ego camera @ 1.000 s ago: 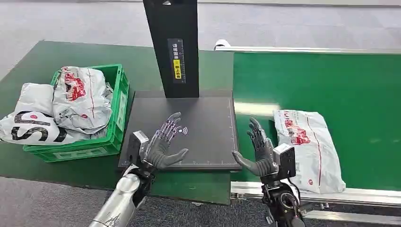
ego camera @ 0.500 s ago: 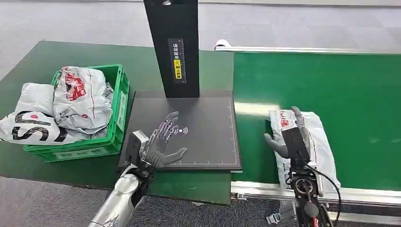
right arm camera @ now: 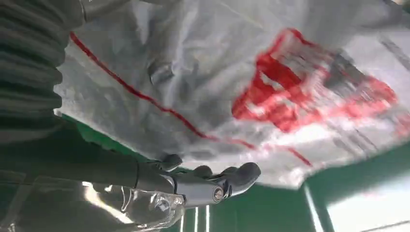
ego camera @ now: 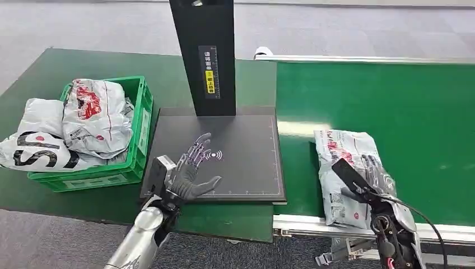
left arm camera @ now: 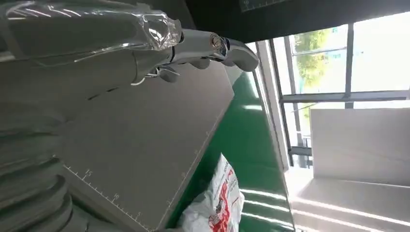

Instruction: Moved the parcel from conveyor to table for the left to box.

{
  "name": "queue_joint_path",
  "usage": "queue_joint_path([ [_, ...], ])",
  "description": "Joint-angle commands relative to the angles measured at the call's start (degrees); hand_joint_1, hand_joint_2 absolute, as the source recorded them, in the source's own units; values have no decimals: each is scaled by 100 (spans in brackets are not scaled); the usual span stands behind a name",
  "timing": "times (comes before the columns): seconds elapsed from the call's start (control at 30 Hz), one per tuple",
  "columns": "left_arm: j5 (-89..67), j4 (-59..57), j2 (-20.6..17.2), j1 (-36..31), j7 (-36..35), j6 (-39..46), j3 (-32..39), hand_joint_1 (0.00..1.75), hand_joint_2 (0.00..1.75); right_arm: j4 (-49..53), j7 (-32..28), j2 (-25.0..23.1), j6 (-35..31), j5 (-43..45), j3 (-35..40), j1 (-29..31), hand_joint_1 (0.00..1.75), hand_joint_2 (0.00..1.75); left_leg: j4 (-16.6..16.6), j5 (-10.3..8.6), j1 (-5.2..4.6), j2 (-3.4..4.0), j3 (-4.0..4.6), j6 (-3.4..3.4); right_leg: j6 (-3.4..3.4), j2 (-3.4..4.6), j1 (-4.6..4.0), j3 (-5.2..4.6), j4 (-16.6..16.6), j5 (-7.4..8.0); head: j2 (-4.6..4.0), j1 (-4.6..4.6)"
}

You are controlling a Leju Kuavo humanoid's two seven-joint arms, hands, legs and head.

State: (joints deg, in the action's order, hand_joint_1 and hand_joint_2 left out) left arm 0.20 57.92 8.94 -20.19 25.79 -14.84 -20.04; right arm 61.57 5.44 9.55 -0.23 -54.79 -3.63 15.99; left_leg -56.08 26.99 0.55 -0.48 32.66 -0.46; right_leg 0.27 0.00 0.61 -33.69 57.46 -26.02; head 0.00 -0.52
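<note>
a green crate (ego camera: 137, 120) sits at the far left on a dark green table (ego camera: 33, 78), heaped with grey mail bags (ego camera: 92, 115) printed in red and black, some spilling over its outer rim. just right of the crate lies a flat black pad (ego camera: 246, 145) with ruled edges and a small white signal mark, and a black upright post (ego camera: 204, 53) with a yellow label stands at its far edge. the left hand (ego camera: 193, 171) hovers above the near part of the pad, palm facing inward, fingers spread and holding nothing. past the pad's right edge runs a brighter green conveyor belt (ego camera: 392, 95) with a silver rail along its near side. the parcel (ego camera: 341, 162), a grey plastic bag with red print, lies on the belt near its front edge, just beside the pad. the right hand (ego camera: 375, 174) rests on the parcel's near right part; in the right wrist view its fingers reach along the bag's edge, but i cannot tell whether the fingers are clasping it. grey carpet floor lies beyond the table, and the left wrist view shows tall windows.
</note>
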Motion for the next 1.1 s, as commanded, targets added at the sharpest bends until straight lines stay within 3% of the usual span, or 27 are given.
queue_joint_path([
  [0.03,-144,-354,85,-123,-71,-34,109,0,175,-872,188,74,760,-426,342,-139,0,175,7,1,3,-2,-15,1,-1,-5,-4,19,-12,0,0,0],
  [0.17,-175,-247,88,-51,-112,4,140,0,175,-964,190,49,819,-521,410,-77,0,175,10,2,6,1,-22,1,-3,-3,-7,27,-18,1,0,0],
  [0.2,-177,-235,76,-39,-113,10,148,0,175,-951,174,37,821,-525,427,-48,24,175,9,1,5,-2,-20,0,-2,-6,-6,25,-16,1,0,-2],
  [0.23,-186,-179,53,-9,-128,8,156,0,175,-949,157,30,816,-527,447,-11,24,175,6,1,3,0,-16,0,-2,-1,-3,19,-10,0,0,0],
  [0.27,-189,-137,37,15,-144,2,169,0,175,-952,135,39,835,-528,470,22,171,175,11,0,5,5,-25,1,-3,1,-6,28,-19,3,0,0],
  [0.43,-187,-39,2,98,-168,17,213,0,175,-913,-111,18,571,-561,593,208,175,175,5,1,5,9,-27,0,-2,5,-5,30,-12,3,0,0],
  [0.5,-174,51,-14,174,-154,35,265,0,175,-746,-598,-70,-114,-564,639,305,175,175,8,1,3,17,-37,0,-2,10,-4,37,-13,4,0,0],
  [0.67,-151,101,-39,245,-139,11,295,0,175,-547,-640,-219,-255,-530,689,458,175,175,4,4,-1,37,-31,-1,-4,29,0,25,-3,5,0,-2],
  [0.77,-179,50,-43,199,-78,-8,267,0,175,-134,-1177,-355,-864,-225,596,417,175,175,9,3,1,37,-34,-2,-6,27,-2,27,-8,6,0,-2],
  [0.97,-168,-72,-14,19,52,45,244,0,175,704,-1495,-554,-1557,42,394,132,175,175,2,5,1,20,-20,-1,-4,14,-3,16,-2,0,0,-2],
  [1.03,-105,-75,1,6,119,50,256,0,175,1056,-1717,-644,-2326,74,213,5,175,175,2,2,0,8,-16,0,-3,3,-1,14,-1,-1,0,0],
  [1.1,-106,-78,19,-1,105,65,246,0,175,1155,-1721,-635,-2325,77,214,-42,175,175,1,5,1,9,-13,0,-3,4,-2,15,-2,-3,0,-2],
])
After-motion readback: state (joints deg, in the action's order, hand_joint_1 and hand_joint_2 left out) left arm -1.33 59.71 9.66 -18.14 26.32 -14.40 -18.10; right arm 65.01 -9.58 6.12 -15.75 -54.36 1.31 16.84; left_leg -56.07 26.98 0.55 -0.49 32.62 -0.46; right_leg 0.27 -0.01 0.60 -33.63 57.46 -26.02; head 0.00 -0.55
